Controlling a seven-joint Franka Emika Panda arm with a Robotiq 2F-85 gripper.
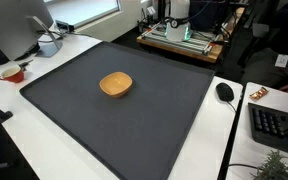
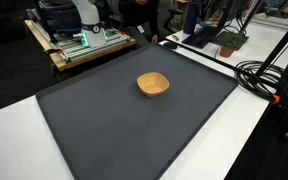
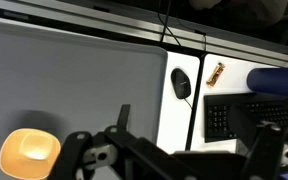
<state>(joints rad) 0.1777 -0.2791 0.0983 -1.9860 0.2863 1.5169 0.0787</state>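
On dark mat (image 1: 76, 118), shallow orange bowl (image 1: 115, 84)

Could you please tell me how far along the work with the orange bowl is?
Nothing looks done yet: the orange bowl sits upright, apparently empty, in the middle of the dark mat, with nothing touching it. In hand: the pincer is open and holds nothing, above the mat, with the bowl off to one side in the wrist view. Reaching and gripping the bowl seems to be what is left.
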